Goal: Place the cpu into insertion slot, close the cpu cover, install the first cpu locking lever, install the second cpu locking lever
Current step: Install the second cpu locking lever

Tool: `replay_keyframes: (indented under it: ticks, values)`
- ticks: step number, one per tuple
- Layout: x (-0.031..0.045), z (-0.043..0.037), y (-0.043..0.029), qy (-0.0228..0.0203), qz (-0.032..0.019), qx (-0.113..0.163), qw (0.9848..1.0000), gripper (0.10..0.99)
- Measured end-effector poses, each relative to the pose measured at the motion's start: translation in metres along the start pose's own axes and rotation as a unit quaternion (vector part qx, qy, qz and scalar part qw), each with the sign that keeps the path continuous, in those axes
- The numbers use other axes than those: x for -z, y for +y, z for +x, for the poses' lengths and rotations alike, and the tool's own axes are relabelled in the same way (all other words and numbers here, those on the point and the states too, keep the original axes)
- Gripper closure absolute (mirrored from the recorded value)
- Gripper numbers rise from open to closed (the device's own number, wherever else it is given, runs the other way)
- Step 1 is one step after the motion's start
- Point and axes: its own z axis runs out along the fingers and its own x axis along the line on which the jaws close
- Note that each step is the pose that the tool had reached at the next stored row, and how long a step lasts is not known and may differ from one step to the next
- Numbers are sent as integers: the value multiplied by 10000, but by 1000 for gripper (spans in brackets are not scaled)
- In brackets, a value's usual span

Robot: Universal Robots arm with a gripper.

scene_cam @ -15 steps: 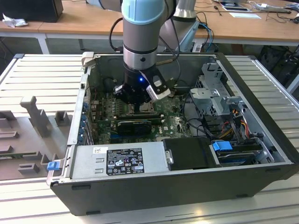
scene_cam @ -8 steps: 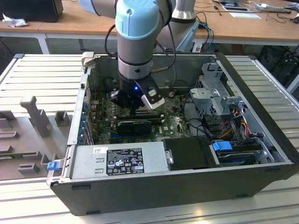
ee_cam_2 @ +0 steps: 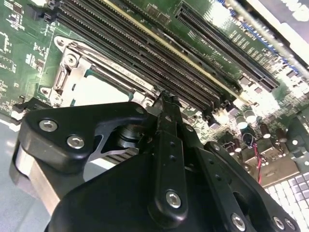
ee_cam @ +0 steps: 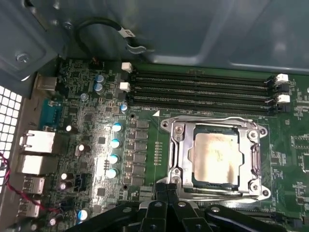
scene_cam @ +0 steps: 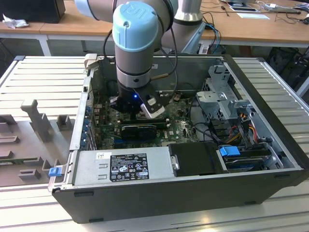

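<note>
The cpu point(ee_cam: 216, 159), a pale square chip, lies flat in the insertion slot point(ee_cam: 192, 170), whose dark rim shows around it. The silvery cpu cover point(ee_cam: 179, 145) lies down over the chip's edges as a frame. My gripper point(ee_cam: 166, 187) is shut, with its black fingertips pressed together at the corner of the socket. I cannot tell whether a lever is pinched between them. In the second wrist view the joined tips of the gripper point(ee_cam_2: 166, 99) sit just beside the cover point(ee_cam_2: 65, 79) and the cpu point(ee_cam_2: 96, 89). In the exterior view the gripper point(scene_cam: 140, 113) is low inside the open computer case.
Long black memory slots point(ee_cam: 198, 92) run beside the socket. Capacitors point(ee_cam: 116, 142) and rear ports point(ee_cam: 36, 142) lie on its other side. The power supply point(scene_cam: 120, 166), a black box point(scene_cam: 195, 158) and the drive cage point(scene_cam: 222, 92) crowd the case, whose walls point(scene_cam: 256, 92) enclose the arm.
</note>
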Motion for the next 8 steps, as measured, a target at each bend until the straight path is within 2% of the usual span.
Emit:
replay_keyframes:
  ticks: [1,4,6,8]
  values:
    - [-11,0,-3,0,-11,0,10000,980]
    - [-36,1,-9,-8,-113,1,9999,980]
    - [-52,1,-11,-11,-136,1,9999,980]
    - [-49,5,-12,-8,-136,2,9999,980]
